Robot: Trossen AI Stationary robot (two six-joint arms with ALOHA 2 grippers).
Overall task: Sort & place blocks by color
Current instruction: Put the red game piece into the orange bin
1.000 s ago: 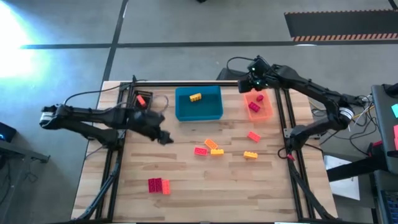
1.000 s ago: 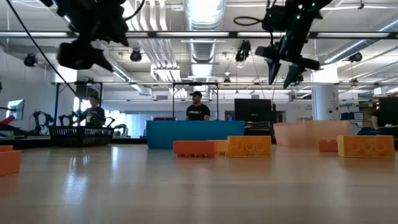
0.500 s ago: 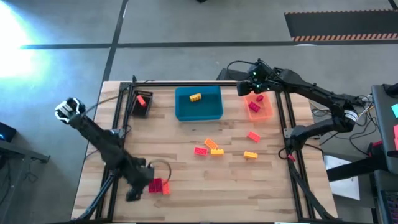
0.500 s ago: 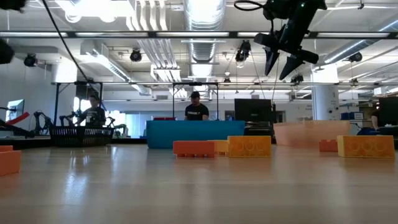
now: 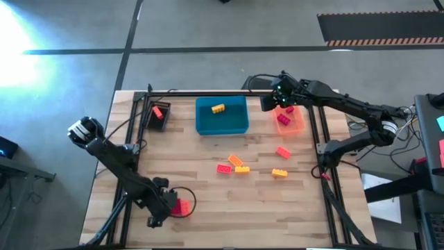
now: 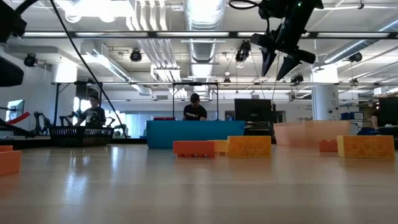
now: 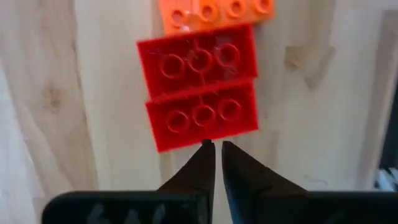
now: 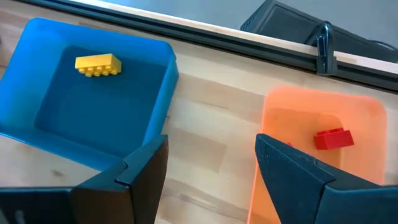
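Five blocks [image 5: 242, 165] lie mid-table, two red bricks [image 7: 200, 87] sit before the pinched-together left gripper [image 7: 215, 152], partly hidden overhead; right gripper [image 8: 208, 155] spread.

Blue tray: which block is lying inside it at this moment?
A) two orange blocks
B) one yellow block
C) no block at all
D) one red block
B: the right wrist view shows a single yellow block on the floor of the blue tray, and the high view shows the same.
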